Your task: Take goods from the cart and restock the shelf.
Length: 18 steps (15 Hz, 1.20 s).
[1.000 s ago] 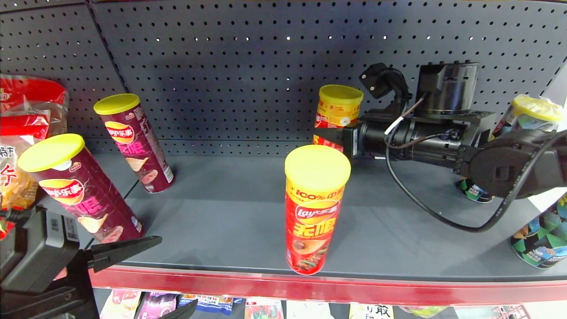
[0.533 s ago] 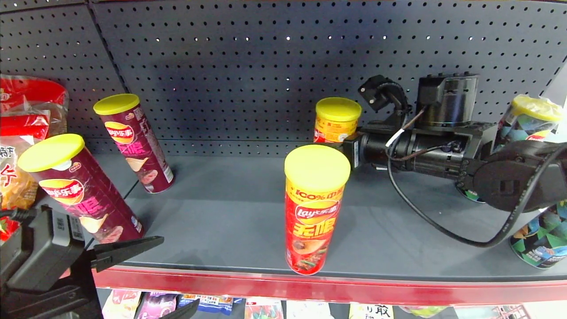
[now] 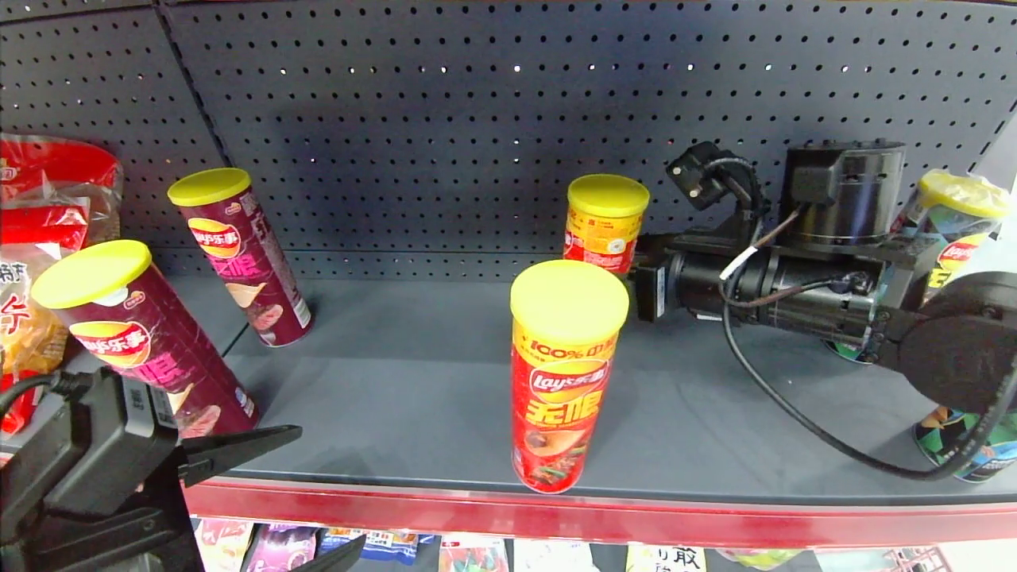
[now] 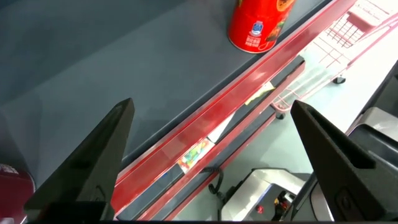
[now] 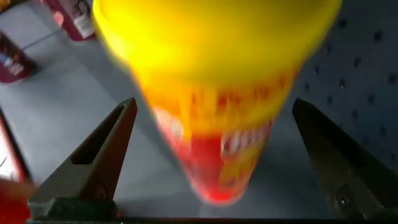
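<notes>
A red chip can [image 3: 566,373] with a yellow lid stands upright near the shelf's front edge; its base [image 4: 255,25] appears in the left wrist view. Behind it a second red and yellow can [image 3: 605,226] stands upright by the pegboard. My right gripper [image 3: 636,266] is just right of that rear can, open. In the right wrist view the can [image 5: 214,99] looms close between the spread fingers [image 5: 93,168] without touching them. My left gripper [image 3: 294,500] hangs open and holds nothing at the lower left, in front of the shelf's red lip [image 4: 211,155].
Two maroon cans [image 3: 238,254] [image 3: 139,338] stand at the shelf's left, beside snack bags [image 3: 40,238]. Green-patterned cans [image 3: 953,214] [image 3: 965,445] stand at the right behind my right arm. The grey shelf [image 3: 397,381] has bare room between the groups. A red wire cart [image 4: 360,25] stands below.
The right gripper lowered the rear can onto the shelf, let go of it and drew back to the right. The left gripper edged slightly rightward.
</notes>
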Tool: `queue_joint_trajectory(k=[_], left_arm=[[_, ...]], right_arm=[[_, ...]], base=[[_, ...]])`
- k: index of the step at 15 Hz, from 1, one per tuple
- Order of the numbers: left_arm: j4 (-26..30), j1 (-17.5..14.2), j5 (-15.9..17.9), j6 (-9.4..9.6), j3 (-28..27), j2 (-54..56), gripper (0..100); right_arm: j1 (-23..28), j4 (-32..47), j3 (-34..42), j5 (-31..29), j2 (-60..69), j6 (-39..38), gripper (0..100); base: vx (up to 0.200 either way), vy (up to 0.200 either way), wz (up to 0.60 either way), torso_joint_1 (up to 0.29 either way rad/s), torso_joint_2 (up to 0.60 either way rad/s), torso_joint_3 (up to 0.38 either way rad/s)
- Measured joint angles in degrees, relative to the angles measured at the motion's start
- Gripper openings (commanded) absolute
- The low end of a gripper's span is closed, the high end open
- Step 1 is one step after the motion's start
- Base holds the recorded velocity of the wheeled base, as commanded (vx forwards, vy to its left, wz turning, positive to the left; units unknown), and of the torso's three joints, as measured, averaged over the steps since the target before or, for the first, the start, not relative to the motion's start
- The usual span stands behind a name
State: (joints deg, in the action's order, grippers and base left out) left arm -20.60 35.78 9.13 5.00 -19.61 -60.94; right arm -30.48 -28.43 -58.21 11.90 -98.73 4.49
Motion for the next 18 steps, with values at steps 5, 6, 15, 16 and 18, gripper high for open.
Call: queue_joint_trajectory(k=[5, 6, 15, 16, 18], left_arm=[[-0.28, 0.02, -0.49, 0.12, -1.11, -4.24, 100], [-0.30, 0.00, -0.49, 0.12, -1.72, -5.34, 100], [-0.59, 0.57, -0.99, 0.94, -9.92, -18.75, 100], [-0.59, 0.82, -0.95, 1.07, -10.75, -20.09, 100], [-0.55, 1.15, -0.98, 1.51, -12.43, -22.71, 100]], right_arm=[[-0.30, -0.01, 11.96, -2.84, 9.29, 0.05, 100], [-0.26, -0.04, 14.56, -3.08, 11.69, 0.02, 100], [0.02, 0.95, 37.43, -3.64, 39.64, 0.05, 100], [0.41, 2.29, 38.49, -3.78, 42.59, 0.05, 100], [1.45, 10.67, 38.97, -3.83, 48.98, 0.02, 100]], base=[[0.000, 0.000, 0.00, 0.000, 0.00, 0.000], [0.000, 0.000, 0.00, 0.000, 0.00, 0.000], [0.000, 0.000, 0.00, 0.000, 0.00, 0.000], [0.000, 0.000, 0.00, 0.000, 0.00, 0.000], [0.000, 0.000, 0.00, 0.000, 0.00, 0.000]])
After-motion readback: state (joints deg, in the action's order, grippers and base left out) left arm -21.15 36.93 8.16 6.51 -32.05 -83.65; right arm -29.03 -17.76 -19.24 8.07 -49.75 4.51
